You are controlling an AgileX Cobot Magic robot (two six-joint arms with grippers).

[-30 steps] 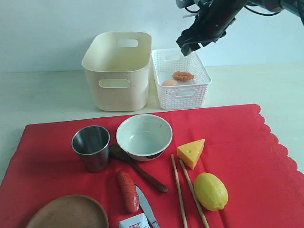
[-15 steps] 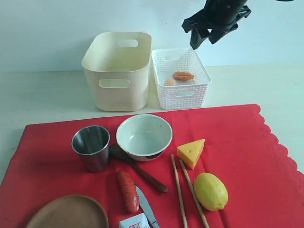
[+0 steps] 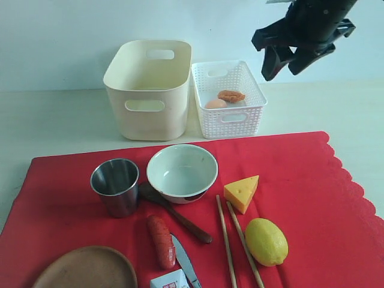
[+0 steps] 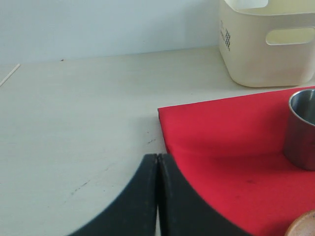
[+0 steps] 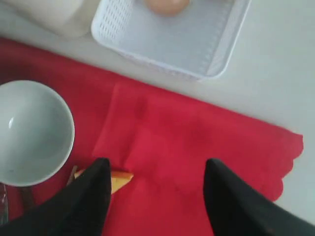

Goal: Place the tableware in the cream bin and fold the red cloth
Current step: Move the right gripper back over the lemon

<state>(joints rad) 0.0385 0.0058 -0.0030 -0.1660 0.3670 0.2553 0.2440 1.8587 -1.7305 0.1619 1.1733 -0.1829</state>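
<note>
On the red cloth (image 3: pixel 288 180) lie a steel cup (image 3: pixel 115 186), a pale bowl (image 3: pixel 182 172), a dark spoon (image 3: pixel 180 219), two chopsticks (image 3: pixel 231 246), a knife (image 3: pixel 185 261) and a brown plate (image 3: pixel 87 268). The cream bin (image 3: pixel 150 90) stands behind the cloth with nothing showing inside. My right gripper (image 3: pixel 287 60) hangs open and empty, high up to the right of the bins; below it, its wrist view shows the cloth (image 5: pixel 172 147) and the bowl (image 5: pixel 29 132). My left gripper (image 4: pixel 157 162) is shut and empty in the air off the cloth's left side.
A white lattice basket (image 3: pixel 228 99) beside the cream bin holds an egg (image 3: pixel 214 104) and an orange-brown food piece (image 3: pixel 231 95). Cheese (image 3: pixel 241 192), a lemon (image 3: pixel 266 241), a sausage (image 3: pixel 161 240) and a small carton (image 3: pixel 171 280) lie among the tableware.
My right gripper has swung rightward and a little higher, away from above the lattice basket, with its jaws apart. Nothing on the cloth has moved.
</note>
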